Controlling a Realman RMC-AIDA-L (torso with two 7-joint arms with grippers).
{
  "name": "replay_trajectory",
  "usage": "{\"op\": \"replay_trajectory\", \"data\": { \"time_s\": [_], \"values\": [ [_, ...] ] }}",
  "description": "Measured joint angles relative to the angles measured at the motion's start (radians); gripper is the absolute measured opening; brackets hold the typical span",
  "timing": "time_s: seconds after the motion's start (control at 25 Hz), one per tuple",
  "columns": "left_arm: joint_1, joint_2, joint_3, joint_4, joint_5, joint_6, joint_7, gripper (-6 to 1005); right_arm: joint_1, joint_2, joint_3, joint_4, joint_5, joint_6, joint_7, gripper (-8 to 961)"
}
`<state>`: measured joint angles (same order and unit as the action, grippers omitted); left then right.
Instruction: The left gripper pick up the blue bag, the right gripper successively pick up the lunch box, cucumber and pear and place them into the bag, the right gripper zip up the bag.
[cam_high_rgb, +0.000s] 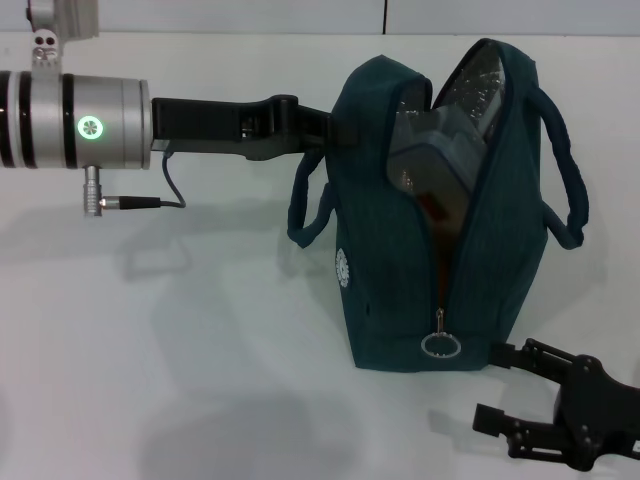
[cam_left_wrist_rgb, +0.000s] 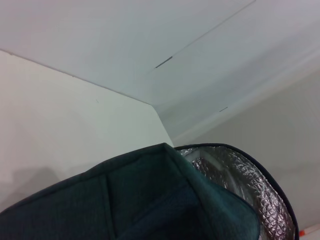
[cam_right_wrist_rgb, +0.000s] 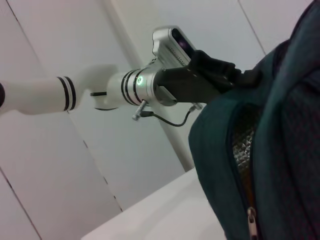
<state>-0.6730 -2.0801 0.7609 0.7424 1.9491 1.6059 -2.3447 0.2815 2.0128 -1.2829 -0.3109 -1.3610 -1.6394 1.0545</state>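
Observation:
The blue bag (cam_high_rgb: 400, 260) stands upright on the white table, its top unzipped and gaping. My left gripper (cam_high_rgb: 325, 125) is shut on the bag's upper left edge, also seen in the right wrist view as left gripper (cam_right_wrist_rgb: 235, 75). Inside the mouth, the lunch box (cam_high_rgb: 440, 150) leans on end. An orange patch (cam_high_rgb: 432, 207) below it may be the pear. The cucumber is hidden. My right gripper (cam_high_rgb: 488, 385) is open, low at the bag's front right corner, just right of the ring zipper pull (cam_high_rgb: 440, 345). The left wrist view shows the bag (cam_left_wrist_rgb: 150, 200) and its foil lining (cam_left_wrist_rgb: 240, 185).
The bag's two loop handles hang out to either side: left handle (cam_high_rgb: 305, 215), right handle (cam_high_rgb: 568, 170). The white table (cam_high_rgb: 180, 330) stretches to the left and front of the bag. A white wall rises behind it.

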Motion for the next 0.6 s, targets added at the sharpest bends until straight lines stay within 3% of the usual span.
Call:
{"op": "replay_trajectory", "data": {
  "time_s": [0.12,0.6],
  "values": [
    [0.000,0.000,0.000,0.000,0.000,0.000,0.002,128,0.017,0.004,-0.006,0.002,0.000,0.015,0.003,879],
    [0.000,0.000,0.000,0.000,0.000,0.000,0.004,130,0.087,0.011,-0.076,0.013,0.029,0.058,0.028,879]
  ]
}}
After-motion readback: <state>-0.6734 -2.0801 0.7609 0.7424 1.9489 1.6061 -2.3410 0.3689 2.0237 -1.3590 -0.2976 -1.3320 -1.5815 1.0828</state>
